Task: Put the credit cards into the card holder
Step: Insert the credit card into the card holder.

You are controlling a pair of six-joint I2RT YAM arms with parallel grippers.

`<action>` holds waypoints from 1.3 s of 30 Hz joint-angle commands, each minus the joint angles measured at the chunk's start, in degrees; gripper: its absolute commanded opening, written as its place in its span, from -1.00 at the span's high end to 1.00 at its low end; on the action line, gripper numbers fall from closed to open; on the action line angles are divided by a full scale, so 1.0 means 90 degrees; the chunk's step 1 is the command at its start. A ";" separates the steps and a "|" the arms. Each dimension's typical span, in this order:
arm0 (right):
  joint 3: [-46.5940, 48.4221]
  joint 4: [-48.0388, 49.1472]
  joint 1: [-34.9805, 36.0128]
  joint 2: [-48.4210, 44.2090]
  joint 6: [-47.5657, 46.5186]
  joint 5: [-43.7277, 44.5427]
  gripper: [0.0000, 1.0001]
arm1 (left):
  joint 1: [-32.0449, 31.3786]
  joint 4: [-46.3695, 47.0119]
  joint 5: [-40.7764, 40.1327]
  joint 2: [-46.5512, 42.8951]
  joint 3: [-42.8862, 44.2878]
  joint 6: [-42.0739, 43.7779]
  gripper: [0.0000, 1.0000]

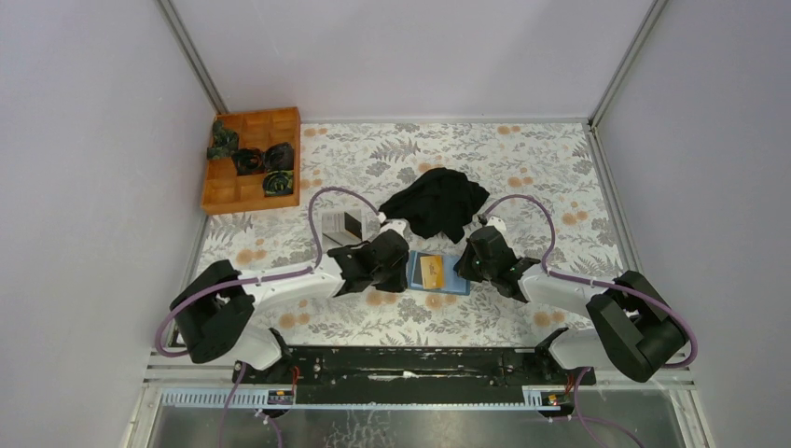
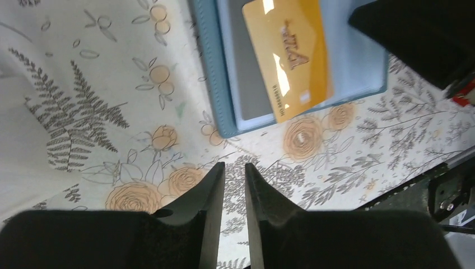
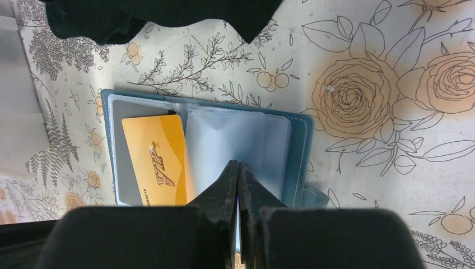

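From above, the card holder (image 1: 437,273) lies open on the counter (image 1: 522,177) right between your two sets of jaws. The gold card (image 1: 431,271) sits on the half nearer the left jaws, so that arm is the closer one.

In the left wrist view, your left jaws stand a narrow slit apart with nothing in them. The gold card (image 2: 288,56) lies ahead of the tips and slightly right, its long axis running roughly away from them, on the card holder (image 2: 215,73).

In the right wrist view, your right jaws are pressed together and empty, tips over the card holder (image 3: 299,145); whether they touch it you cannot tell. The gold card (image 3: 154,162) lies left of them
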 commanded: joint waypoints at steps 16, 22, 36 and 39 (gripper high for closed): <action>-0.0150 -0.0221 -0.0017 0.0127 -0.0104 0.0047 1.00 | -0.0285 0.0450 -0.0907 0.1095 0.0945 0.0309 0.43; -0.0171 -0.0172 -0.0017 0.0166 -0.0098 0.0017 1.00 | -0.0299 0.0453 -0.0967 0.1257 0.1076 0.0326 0.42; -0.0199 -0.0147 -0.0017 0.0155 -0.0103 0.0006 1.00 | -0.0369 0.0441 -0.1383 0.1569 0.1274 0.0480 0.42; -0.0215 -0.0142 -0.0017 0.0156 -0.0103 0.0007 1.00 | -0.0370 0.0448 -0.1514 0.1643 0.1318 0.0546 0.41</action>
